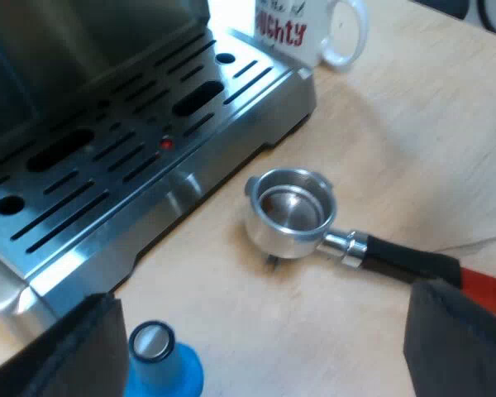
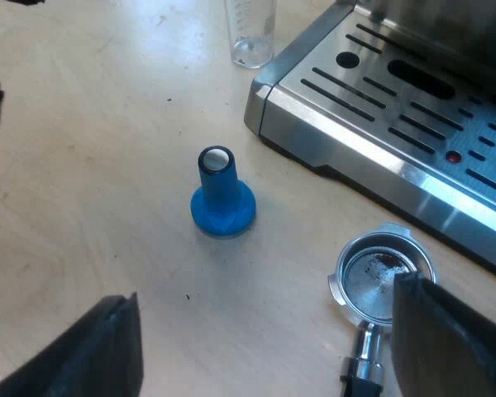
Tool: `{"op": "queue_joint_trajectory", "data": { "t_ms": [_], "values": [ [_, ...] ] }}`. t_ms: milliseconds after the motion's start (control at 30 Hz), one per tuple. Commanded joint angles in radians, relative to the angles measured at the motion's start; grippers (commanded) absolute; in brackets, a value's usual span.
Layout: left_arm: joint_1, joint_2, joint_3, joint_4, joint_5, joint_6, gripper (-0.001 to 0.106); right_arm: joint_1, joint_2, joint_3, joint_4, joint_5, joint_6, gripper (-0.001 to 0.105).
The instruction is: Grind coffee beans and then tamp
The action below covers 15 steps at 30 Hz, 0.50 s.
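Observation:
The metal holder (image 1: pixel 291 212) lies loose on the wooden table beside the espresso machine's drip tray (image 1: pixel 140 157), its basket facing up. Its dark handle (image 1: pixel 409 260) ends in red near one finger of my left gripper (image 1: pixel 260 360), which hangs open above the table with nothing in it. The blue tamper (image 1: pixel 161 364) stands upright close to that gripper's other finger. My right gripper (image 2: pixel 264 356) is open too, above the table between the blue tamper (image 2: pixel 221 198) and the holder's basket (image 2: pixel 384 273), where a little dark coffee residue shows.
A white mug (image 1: pixel 310 29) with red lettering stands by the far corner of the drip tray. A clear measuring glass (image 2: pixel 250 33) stands by the tray's other corner (image 2: pixel 269 103). Bare wooden table (image 2: pixel 91 207) surrounds the tamper.

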Motion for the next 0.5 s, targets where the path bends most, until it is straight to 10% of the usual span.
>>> {"op": "queue_joint_trajectory", "data": {
  "t_ms": [33,500],
  "values": [
    [-0.003,0.03,0.018,-0.021,-0.033,-0.002,0.07,0.001,-0.008,-0.009,-0.008,-0.001,-0.017,0.065],
    [-0.003,0.141,0.147,-0.215,-0.12,-0.012,0.07,0.001,-0.006,-0.009,-0.015,-0.041,-0.024,0.065]
  ]
}}
